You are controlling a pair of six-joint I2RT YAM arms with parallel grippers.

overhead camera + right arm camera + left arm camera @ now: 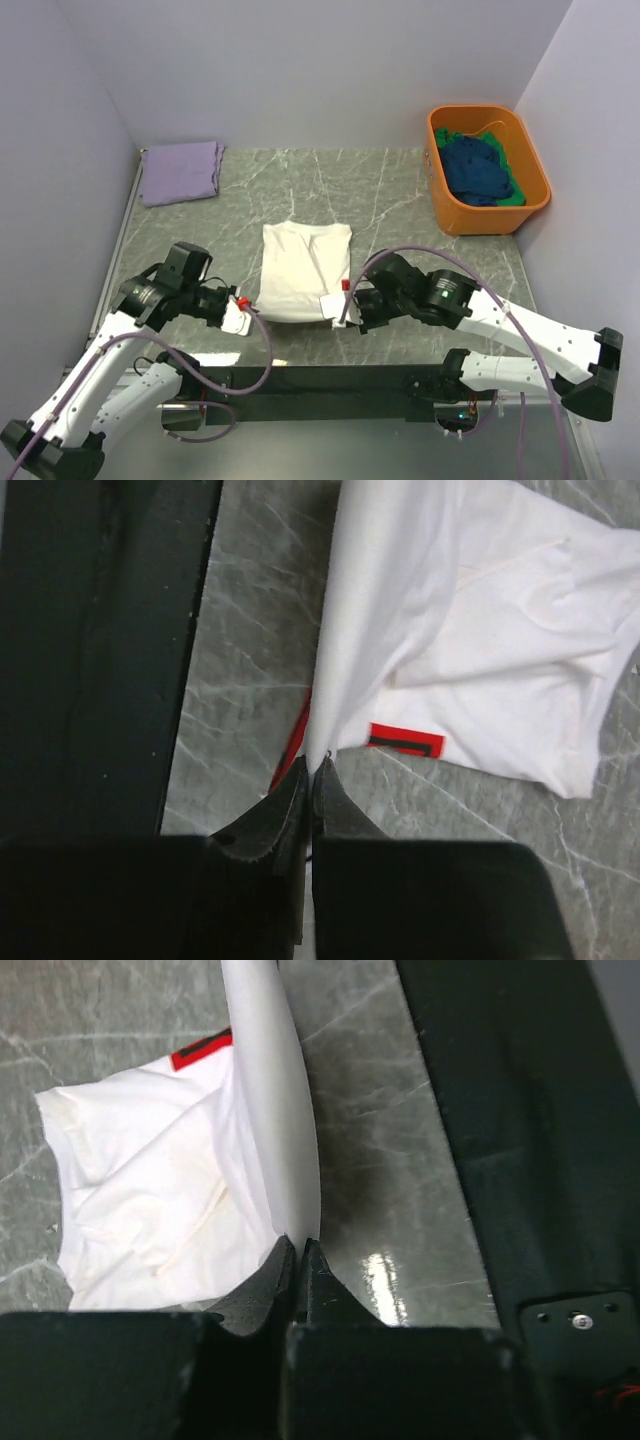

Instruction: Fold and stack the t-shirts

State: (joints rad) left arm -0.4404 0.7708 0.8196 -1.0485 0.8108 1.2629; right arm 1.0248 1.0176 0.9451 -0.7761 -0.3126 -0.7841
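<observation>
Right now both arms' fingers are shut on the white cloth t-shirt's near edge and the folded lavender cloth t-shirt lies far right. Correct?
No: the folded lavender cloth t-shirt lies far left, per the top external view; left fingers and right fingers are shut on the near edge of the white cloth t-shirt.

Folded white shirt mid-table, near corners raised; lavender shirt folded far-left; blue shirt far-right.

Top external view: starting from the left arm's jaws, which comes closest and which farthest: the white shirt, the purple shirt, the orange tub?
1. The white t-shirt: the left gripper has its jaws shut on its near left corner.
2. The lavender t-shirt: folded, far left corner.
3. The orange tub: far right corner.
</observation>
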